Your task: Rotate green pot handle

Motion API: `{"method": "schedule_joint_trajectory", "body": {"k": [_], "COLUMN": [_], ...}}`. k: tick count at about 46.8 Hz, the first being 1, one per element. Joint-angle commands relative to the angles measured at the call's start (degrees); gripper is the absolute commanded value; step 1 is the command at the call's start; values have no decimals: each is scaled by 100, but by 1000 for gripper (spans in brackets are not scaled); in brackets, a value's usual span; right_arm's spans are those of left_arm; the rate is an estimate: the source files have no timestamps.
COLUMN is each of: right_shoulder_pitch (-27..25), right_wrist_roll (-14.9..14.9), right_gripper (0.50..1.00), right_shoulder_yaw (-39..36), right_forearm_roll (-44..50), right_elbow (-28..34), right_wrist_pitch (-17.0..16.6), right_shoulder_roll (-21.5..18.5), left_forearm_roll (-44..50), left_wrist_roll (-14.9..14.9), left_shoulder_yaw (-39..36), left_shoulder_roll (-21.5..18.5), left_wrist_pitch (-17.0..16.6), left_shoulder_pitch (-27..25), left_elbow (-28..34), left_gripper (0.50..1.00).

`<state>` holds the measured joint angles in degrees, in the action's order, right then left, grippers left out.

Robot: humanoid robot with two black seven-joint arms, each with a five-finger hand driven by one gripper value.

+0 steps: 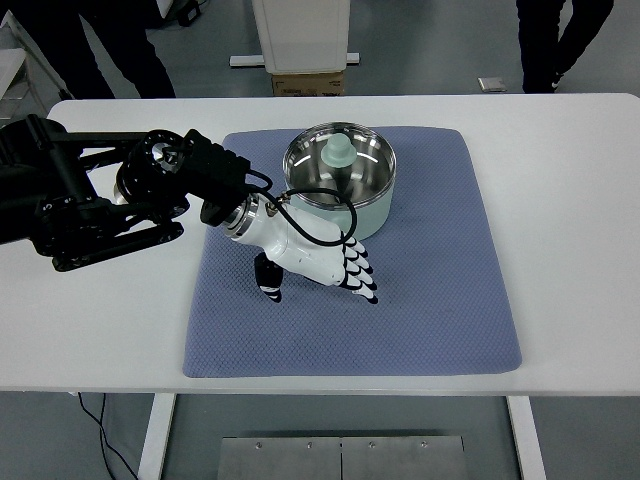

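- The pale green metal pot [340,180] with a shiny steel inside sits toward the far side of the blue-grey quilted mat [440,300], and its light green handle [337,152] sticks out to the front, under the hand.
- The left hand [318,262], white with black-tipped fingers, hovers just in front of the pot, fingers loosely extended and gripping nothing.
- By my reading, the hand is still coming down to the handle; next comes turning it.
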<state>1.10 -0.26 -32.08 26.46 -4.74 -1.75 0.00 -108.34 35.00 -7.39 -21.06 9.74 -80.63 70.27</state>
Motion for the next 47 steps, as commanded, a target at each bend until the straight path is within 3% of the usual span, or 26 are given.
{"method": "schedule_joint_trajectory", "body": {"k": [1, 35, 47], "right_shoulder_pitch": [4, 4, 4], "right_wrist_roll": [0, 0, 0], "right_gripper": [1000, 1000, 1000], "right_shoulder_yaw": [0, 0, 0], "right_forearm_roll": [0, 0, 0], "right_elbow": [0, 0, 0], "right_wrist_pitch": [-1, -1, -1], "right_shoulder_roll": [0, 0, 0], "left_forearm_roll": [-82, -390, -741], "left_wrist_roll": [0, 0, 0], "left_shoulder_yaw": [1, 1, 1], "left_shoulder_roll": [5, -48, -83], "left_wrist_pitch": [-15, -51, -358], "left_shoulder_pitch": [39, 21, 12], "left_elbow": [-92, -215, -215], "left_gripper": [1000, 1000, 1000]}}
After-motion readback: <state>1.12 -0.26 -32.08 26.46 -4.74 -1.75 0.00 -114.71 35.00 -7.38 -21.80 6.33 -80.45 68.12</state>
